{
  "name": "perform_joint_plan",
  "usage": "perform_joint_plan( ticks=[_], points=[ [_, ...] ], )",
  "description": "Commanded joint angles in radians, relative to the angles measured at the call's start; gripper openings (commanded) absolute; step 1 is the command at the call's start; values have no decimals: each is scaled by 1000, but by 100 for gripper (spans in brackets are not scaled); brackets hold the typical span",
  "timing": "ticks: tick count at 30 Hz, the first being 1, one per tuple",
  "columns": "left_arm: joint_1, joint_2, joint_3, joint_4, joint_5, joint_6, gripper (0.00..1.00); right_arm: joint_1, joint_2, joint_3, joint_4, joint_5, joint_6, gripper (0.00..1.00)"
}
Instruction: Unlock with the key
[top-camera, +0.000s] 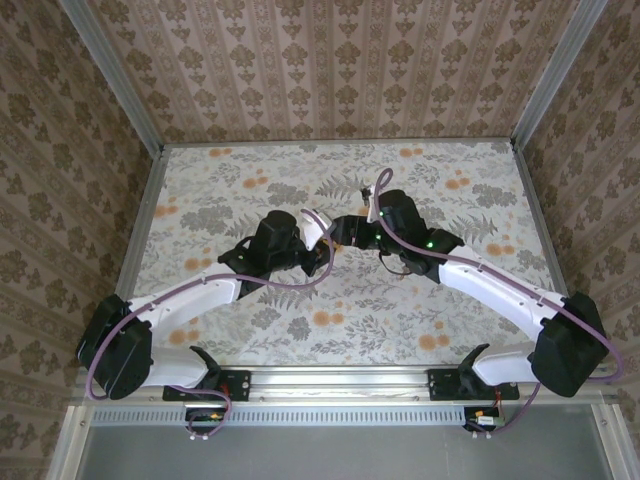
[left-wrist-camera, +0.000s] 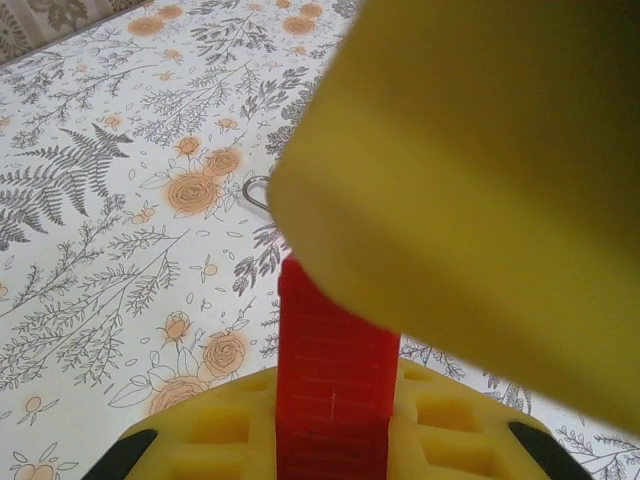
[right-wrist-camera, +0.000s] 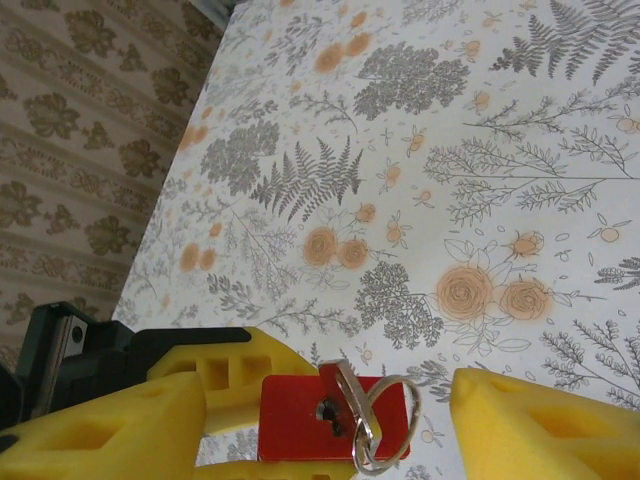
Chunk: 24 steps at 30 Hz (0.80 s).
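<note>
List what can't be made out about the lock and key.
Lock: near end cut by the bottom edge, far end behind a blurred yellow finger, left wrist view.
Key: blade inside the lock, right wrist view; its turn unreadable.
Top view: both too small, tucked under the arms.

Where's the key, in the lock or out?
In. The key sits in the red lock keyhole, its ring hanging free; the right gripper is open, fingers either side, not touching it.

Silver key (right-wrist-camera: 345, 392) seated in red padlock (right-wrist-camera: 295, 420) keyhole, its ring (right-wrist-camera: 364, 440) hanging loose.
</note>
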<state>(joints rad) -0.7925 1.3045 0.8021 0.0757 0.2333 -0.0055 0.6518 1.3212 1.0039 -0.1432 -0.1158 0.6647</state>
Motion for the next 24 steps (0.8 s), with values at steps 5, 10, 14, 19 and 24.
perform_joint_plan(
  ticks=[5, 10, 14, 19, 24],
  points=[
    [-3, -17, 12, 33, -27, 7, 0, 3, 6, 18, -55, 25, 76, 71],
    [-3, -16, 12, 41, -45, 2, 0, 11, 26, -10, -22, 25, 117, 69],
    [-3, -11, 18, 37, -40, 1, 0, 15, 54, -5, 8, -9, 121, 68],
    [-2, -10, 22, 36, -34, 2, 0, 20, 64, -8, 25, -16, 121, 66],
    [-1, -2, 23, 42, -26, -4, 0, 20, 106, -8, 50, -31, 127, 59]
  ],
)
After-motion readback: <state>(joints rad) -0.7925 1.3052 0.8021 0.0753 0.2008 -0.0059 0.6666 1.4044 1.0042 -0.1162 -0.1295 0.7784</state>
